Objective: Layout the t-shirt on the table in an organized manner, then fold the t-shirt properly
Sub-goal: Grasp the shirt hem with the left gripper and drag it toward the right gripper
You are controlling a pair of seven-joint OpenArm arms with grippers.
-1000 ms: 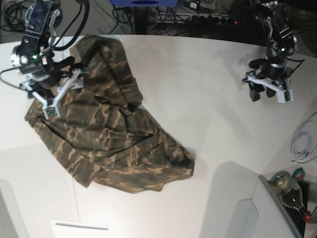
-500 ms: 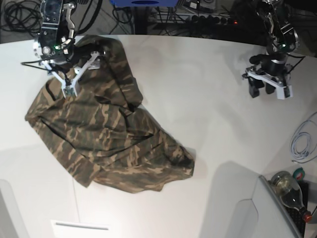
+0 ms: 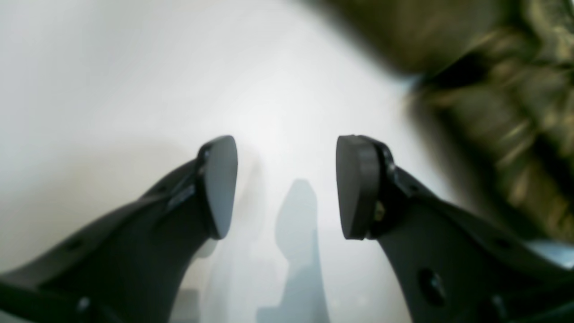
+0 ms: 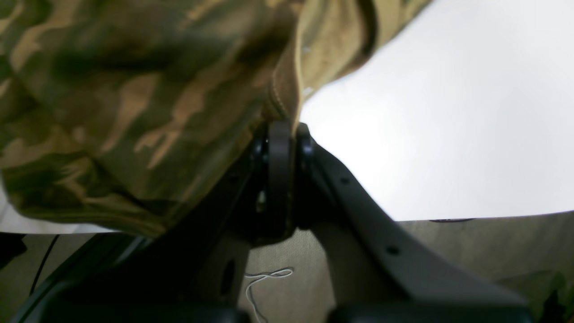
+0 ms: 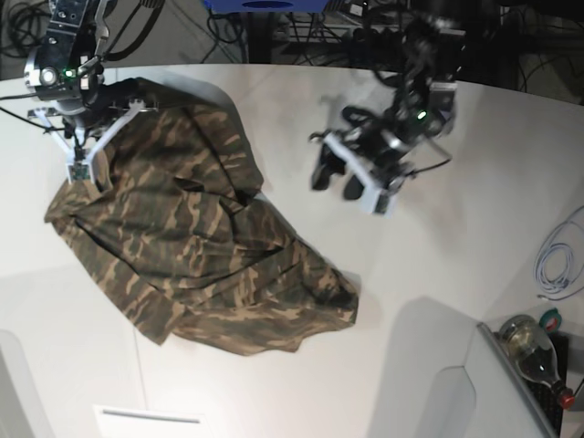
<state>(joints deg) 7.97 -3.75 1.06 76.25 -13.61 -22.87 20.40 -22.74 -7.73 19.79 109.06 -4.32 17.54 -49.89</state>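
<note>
Here, the soft camouflage t-shirt in brown, tan and dark green [image 5: 196, 246] is lying crumpled on the large smooth white table [image 5: 301, 383], spreading from the far corner on the base view's left toward the middle of the top. The right gripper [image 5: 82, 173] is sitting at that far-left edge of the cloth with its fingers pinched tight together, and in the right wrist view the right gripper [image 4: 282, 134] is clamping a tan hemmed edge of the t-shirt [image 4: 134, 98], the fabric draping over and to one side of the closed black fingers [image 4: 279, 179]. Which part of the garment that edge belongs to is hard to tell from so close.

The left gripper [image 5: 342, 178] is hovering over bare table just beyond the shirt's far right edge, apart from the cloth. In the left wrist view its two dark rounded pads [image 3: 354, 188] are standing well apart around the left gripper [image 3: 284, 186] with nothing between them, while the blurred shirt [image 3: 506, 103] is filling the upper right corner.
</note>
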